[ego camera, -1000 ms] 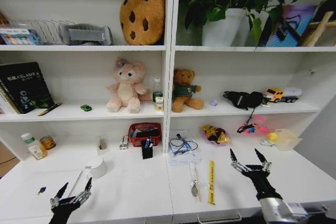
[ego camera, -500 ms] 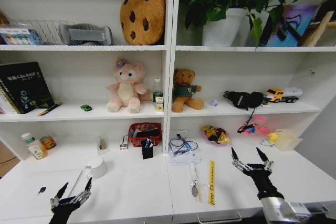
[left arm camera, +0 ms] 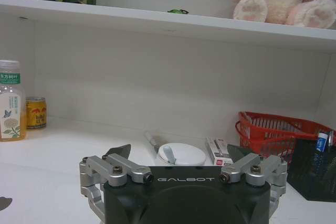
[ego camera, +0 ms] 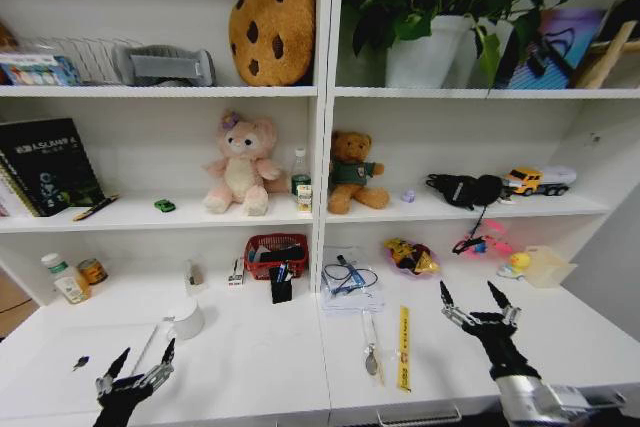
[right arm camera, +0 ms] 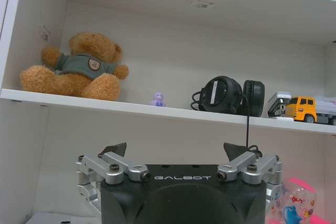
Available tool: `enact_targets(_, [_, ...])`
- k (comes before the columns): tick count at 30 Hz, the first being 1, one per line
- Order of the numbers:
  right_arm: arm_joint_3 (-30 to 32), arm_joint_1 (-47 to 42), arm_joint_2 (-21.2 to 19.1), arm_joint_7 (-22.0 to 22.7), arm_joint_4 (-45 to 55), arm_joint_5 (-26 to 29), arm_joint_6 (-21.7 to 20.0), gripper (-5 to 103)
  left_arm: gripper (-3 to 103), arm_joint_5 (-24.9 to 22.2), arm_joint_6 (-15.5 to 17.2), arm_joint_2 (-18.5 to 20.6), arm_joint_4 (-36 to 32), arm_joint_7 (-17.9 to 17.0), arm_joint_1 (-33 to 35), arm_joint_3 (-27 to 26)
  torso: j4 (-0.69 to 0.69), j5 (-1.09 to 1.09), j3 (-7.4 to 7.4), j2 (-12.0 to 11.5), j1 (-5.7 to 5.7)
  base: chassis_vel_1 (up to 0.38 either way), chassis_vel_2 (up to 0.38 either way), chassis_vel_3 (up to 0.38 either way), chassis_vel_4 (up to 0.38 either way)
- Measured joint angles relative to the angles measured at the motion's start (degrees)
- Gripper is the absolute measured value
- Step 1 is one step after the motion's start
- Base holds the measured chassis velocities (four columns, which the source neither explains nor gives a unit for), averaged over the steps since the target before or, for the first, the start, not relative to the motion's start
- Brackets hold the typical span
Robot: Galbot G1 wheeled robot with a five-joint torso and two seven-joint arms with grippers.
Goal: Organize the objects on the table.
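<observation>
A red wire basket at 12 o'clock on the long white desk holds dark items. The left gripper and right gripper hover released above the desk's front corners.

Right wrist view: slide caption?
Open right gripper below a shelf holding a brown teddy bear, headphones and a toy truck.

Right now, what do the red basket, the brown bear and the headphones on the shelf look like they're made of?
The red basket looks like plastic-coated wire or moulded plastic: thin open mesh bars. The brown bear is fuzzy plush fabric with a knitted-looking green top. The headphones seem matte black plastic with padded cups, likely leatherette; a thin cable hangs from them.
</observation>
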Motion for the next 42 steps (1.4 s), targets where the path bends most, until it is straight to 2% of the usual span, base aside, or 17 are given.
enact_targets(12, [-0.1, 0.0, 0.0, 0.0, 0.0, 0.0, 0.0, 100, 100, 0.0, 0.0, 0.0, 0.0, 0.0, 0.0, 0.0, -0.01, -0.02, -0.01, 0.0, 0.00, 0.187, 0.187, -0.197, -0.199])
enact_targets(14, [-0.1, 0.0, 0.0, 0.0, -0.1, 0.0, 0.0, 100, 100, 0.0, 0.0, 0.0, 0.0, 0.0, 0.0, 0.0, 0.03, -0.01, 0.01, 0.0, 0.01, 0.238, 0.237, -0.255, -0.214])
enact_targets(15, [-0.1, 0.0, 0.0, 0.0, -0.1, 0.0, 0.0, 100, 100, 0.0, 0.0, 0.0, 0.0, 0.0, 0.0, 0.0, -0.01, -0.02, -0.01, 0.0, 0.00, 0.236, 0.237, -0.223, -0.236])
enact_targets(32, [-0.1, 0.0, 0.0, 0.0, -0.1, 0.0, 0.0, 100, 100, 0.0, 0.0, 0.0, 0.0, 0.0, 0.0, 0.0, 0.00, 0.01, 0.00, 0.0, 0.00, 0.226, 0.228, -0.228, -0.224])
enact_targets(34, [-0.1, 0.1, 0.0, 0.0, -0.1, 0.0, 0.0, 100, 100, 0.0, 0.0, 0.0, 0.0, 0.0, 0.0, 0.0, 0.00, -0.05, 0.00, 0.0, 0.00, 0.231, 0.228, -0.227, -0.215])
enact_targets(37, [-0.1, 0.0, 0.0, 0.0, -0.1, 0.0, 0.0, 100, 100, 0.0, 0.0, 0.0, 0.0, 0.0, 0.0, 0.0, -0.01, 0.02, -0.01, 0.0, -0.01, 0.236, 0.229, -0.223, -0.228])
enact_targets(42, [-0.1, 0.1, 0.0, 0.0, -0.1, 0.0, 0.0, 100, 100, 0.0, 0.0, 0.0, 0.0, 0.0, 0.0, 0.0, 0.02, 0.00, 0.00, 0.0, -0.01, 0.161, 0.196, -0.174, -0.196])
